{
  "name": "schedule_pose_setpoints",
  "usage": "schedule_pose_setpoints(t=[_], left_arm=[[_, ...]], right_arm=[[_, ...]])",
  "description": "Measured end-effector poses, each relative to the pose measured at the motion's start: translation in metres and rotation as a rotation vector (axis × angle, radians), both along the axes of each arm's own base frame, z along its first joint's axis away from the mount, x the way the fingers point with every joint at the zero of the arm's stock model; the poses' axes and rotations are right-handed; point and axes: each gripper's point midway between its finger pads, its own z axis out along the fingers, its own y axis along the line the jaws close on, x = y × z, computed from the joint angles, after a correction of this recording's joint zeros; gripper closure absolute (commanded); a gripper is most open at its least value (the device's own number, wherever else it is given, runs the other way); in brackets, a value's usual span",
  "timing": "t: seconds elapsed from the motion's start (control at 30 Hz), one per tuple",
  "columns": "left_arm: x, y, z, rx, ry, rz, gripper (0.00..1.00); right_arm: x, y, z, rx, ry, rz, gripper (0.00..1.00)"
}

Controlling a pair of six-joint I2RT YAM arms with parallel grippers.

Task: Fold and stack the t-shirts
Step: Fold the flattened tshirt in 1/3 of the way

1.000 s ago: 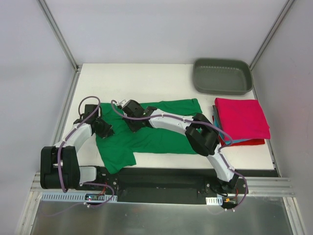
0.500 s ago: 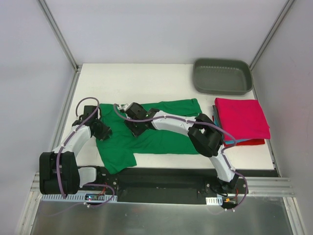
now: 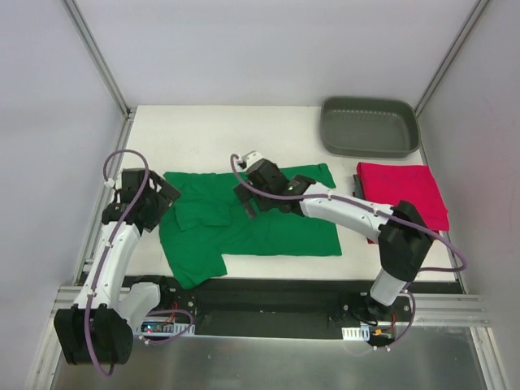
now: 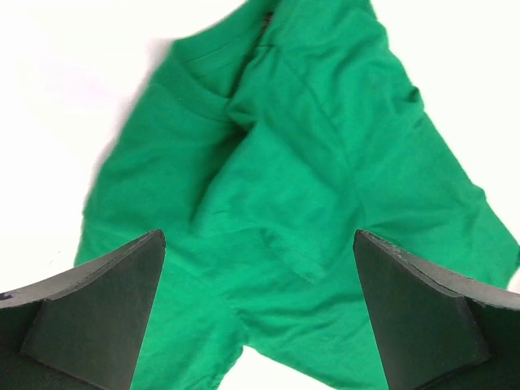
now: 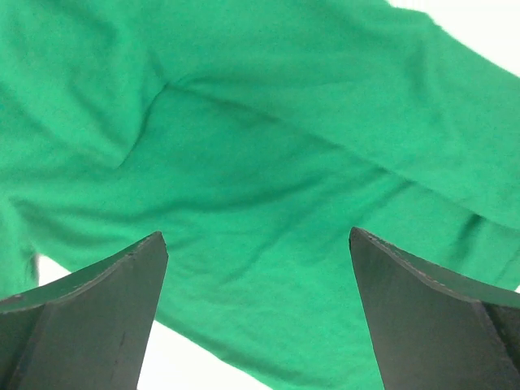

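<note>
Hovering left claw at nine o'clock of the green t-shirt, right claw at twelve, both gaping, empty (poised, I judge, to pinch a fold).

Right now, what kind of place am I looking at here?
Probably a robot lab test cell, not a home: a white table boxed in by plain panels, with a left arm and a right arm mounted at its near edge.

Bright green t-shirt sprawls rumpled and half-folded mid-table, while the crimson-pink t-shirt sits folded flat at right.
</note>
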Motion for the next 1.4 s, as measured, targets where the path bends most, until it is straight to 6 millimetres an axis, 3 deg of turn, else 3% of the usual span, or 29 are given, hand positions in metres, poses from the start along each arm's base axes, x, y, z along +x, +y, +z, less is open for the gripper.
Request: schedule_pose_setpoints(t=[0.13,0.2,0.33,0.43,0.67,0.8,1.0,1.27,1.4], left_arm=[[0.025,-0.016,0.008,-0.058,0.002,-0.083,0.01],[0.041,-0.029,0.004,-0.090,0.029,-0.136,0.01],[0.073,-0.074,-0.007,-0.129,0.083,-0.317,0.01],[0.088,-0.088,-0.022,-0.143,0.113,-0.372,0.01],[0.084,-0.062,-0.092,-0.150,0.318,-0.318,0.01],[0.092,-0.043,-0.092,-0.194,0.309,-0.253,0.01],[0.095,-0.036,-0.091,-0.196,0.304,-0.228,0.01],[0.098,-0.017,-0.090,-0.180,0.306,-0.177,0.01],[0.099,-0.010,-0.087,-0.158,0.302,-0.177,0.01]], right_arm=[[0.036,-0.027,0.007,0.031,-0.009,-0.107,0.04],[0.054,-0.044,0.004,0.046,0.014,-0.168,0.04],[0.091,-0.074,-0.004,0.096,0.076,-0.295,0.04],[0.117,-0.097,-0.017,0.120,0.122,-0.386,0.04],[0.138,-0.128,-0.069,0.127,0.278,-0.482,0.04],[0.134,-0.135,-0.089,0.114,0.346,-0.492,0.04],[0.135,-0.142,-0.091,0.134,0.366,-0.534,0.04],[0.128,-0.198,-0.085,0.194,0.392,-0.672,0.04],[0.128,-0.211,-0.077,0.198,0.385,-0.677,0.04]])
